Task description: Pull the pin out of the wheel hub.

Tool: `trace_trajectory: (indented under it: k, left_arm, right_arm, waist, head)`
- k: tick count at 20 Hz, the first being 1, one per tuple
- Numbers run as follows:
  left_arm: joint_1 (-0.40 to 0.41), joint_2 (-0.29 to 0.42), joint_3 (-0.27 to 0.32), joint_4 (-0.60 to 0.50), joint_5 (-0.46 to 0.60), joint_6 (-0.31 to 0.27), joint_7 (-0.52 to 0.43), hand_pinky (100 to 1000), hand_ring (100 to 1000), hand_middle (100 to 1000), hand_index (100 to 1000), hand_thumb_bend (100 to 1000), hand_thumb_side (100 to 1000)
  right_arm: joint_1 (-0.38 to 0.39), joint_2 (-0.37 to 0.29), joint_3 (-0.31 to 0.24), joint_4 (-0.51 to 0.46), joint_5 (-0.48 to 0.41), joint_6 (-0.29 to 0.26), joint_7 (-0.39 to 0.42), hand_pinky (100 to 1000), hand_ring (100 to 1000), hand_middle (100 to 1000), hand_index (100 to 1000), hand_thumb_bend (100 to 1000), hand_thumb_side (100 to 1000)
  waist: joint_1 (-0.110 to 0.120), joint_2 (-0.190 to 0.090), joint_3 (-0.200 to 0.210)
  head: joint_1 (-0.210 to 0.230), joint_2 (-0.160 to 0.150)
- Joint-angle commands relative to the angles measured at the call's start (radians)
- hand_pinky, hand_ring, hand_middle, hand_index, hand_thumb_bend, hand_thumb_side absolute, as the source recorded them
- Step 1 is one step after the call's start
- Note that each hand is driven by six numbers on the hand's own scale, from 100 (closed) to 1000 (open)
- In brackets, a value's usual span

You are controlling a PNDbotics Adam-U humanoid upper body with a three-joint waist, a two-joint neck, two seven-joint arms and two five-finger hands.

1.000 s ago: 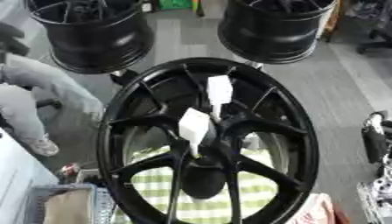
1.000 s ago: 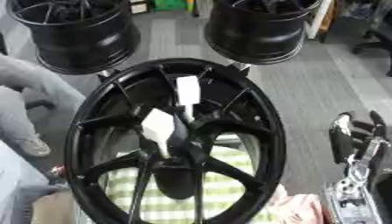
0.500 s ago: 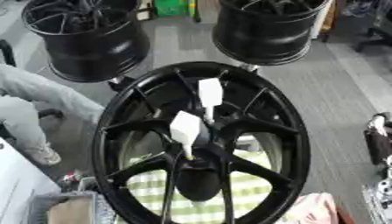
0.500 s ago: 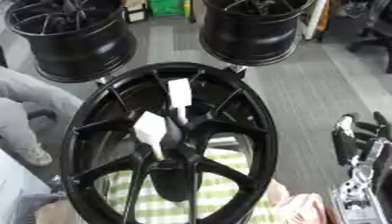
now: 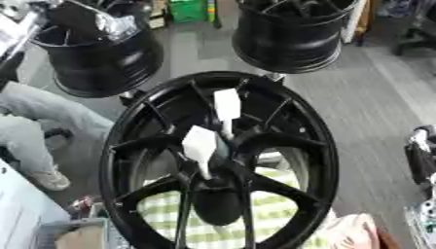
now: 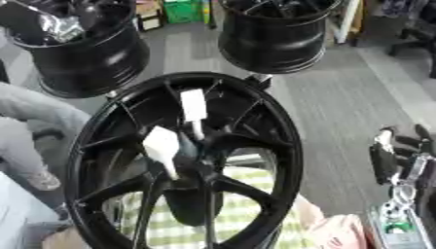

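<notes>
The hub [image 5: 217,160] lies face up at centre, with two white-headed pins seated near its middle: the near pin [image 5: 199,144] just left of and below the far pin [image 5: 227,104]. The right hand [image 6: 400,158] hangs well right of the hub, clear of both pins; its fingers are partly open. Behind the hub stand two black rims [image 5: 102,53].

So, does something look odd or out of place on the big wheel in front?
Two white-headed pins stick out of the black wheel hub, leaning rather than straight. The right hand waits at the right edge, touching nothing. Nothing looks damaged or spilled.
</notes>
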Motion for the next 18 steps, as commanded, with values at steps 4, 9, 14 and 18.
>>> trace_trajectory:
  k: [4,9,14,18]
  left_arm:
    - [-0.029,-0.025,-0.116,-0.053,-0.219,-0.347,-0.351,759,738,764,852,202,518]
    - [-0.021,-0.029,-0.163,-0.069,-0.331,-0.347,-0.351,753,732,763,860,315,583]
    - [-0.018,-0.029,-0.207,-0.094,-0.396,-0.347,-0.351,759,742,781,874,453,694]
    - [-0.013,-0.022,-0.240,-0.110,-0.444,-0.347,-0.351,753,736,784,887,556,706]
  right_arm:
    - [-0.003,-0.027,0.001,-0.007,0.011,-0.001,0.001,574,602,637,904,100,556]
    - [-0.003,-0.028,0.000,-0.006,0.012,-0.001,0.000,574,601,637,904,100,556]
    - [-0.003,-0.029,0.002,-0.005,0.012,-0.001,0.002,574,601,637,904,100,556]
    - [-0.003,-0.030,0.001,-0.005,0.012,0.001,0.001,573,601,637,904,100,555]
  waist:
    - [0.001,-0.016,-0.002]
    - [0.003,-0.018,-0.003]
    - [0.002,-0.018,-0.004]
    - [0.003,-0.018,-0.005]
  head:
    - [0.001,-0.003]
    - [0.000,-0.003]
    - [0.000,-0.003]
    - [0.002,-0.003]
